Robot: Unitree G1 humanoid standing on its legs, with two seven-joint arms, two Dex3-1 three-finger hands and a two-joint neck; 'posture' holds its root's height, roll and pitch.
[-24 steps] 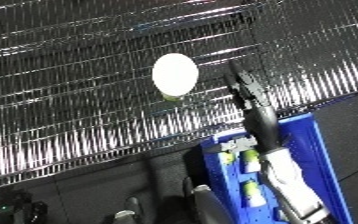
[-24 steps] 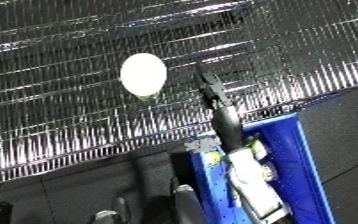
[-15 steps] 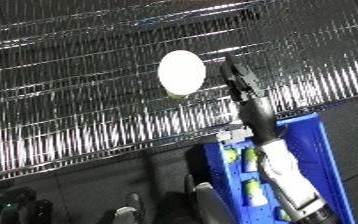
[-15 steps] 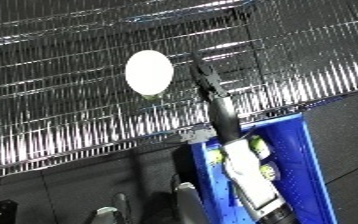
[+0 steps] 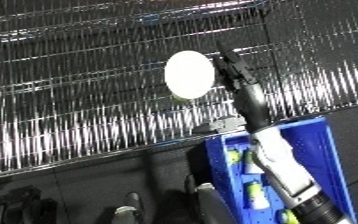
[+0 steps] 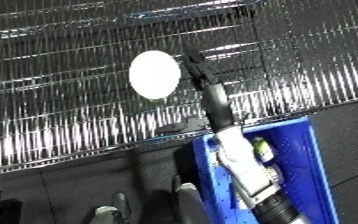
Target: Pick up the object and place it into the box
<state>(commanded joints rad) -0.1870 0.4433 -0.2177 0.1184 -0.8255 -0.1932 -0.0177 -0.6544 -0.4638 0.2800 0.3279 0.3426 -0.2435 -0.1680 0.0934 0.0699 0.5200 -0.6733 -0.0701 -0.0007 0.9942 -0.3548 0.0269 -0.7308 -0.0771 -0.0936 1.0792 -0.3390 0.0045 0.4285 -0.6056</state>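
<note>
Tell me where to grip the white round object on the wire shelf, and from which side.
Grip the white round object across its middle, coming from its right, where the right hand already reaches beside it. It looks smooth and rounded with no handle, so opposite sides are probably the only purchase.

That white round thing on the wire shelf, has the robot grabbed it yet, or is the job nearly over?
Not grabbed yet. The white round object sits on the wire shelf, and the right robot hand reaches up right beside it; whether it touches, I cannot tell. The blue bin below already holds a few small items. Left to do: grasp the object, carry it down and place it in the bin.
</note>
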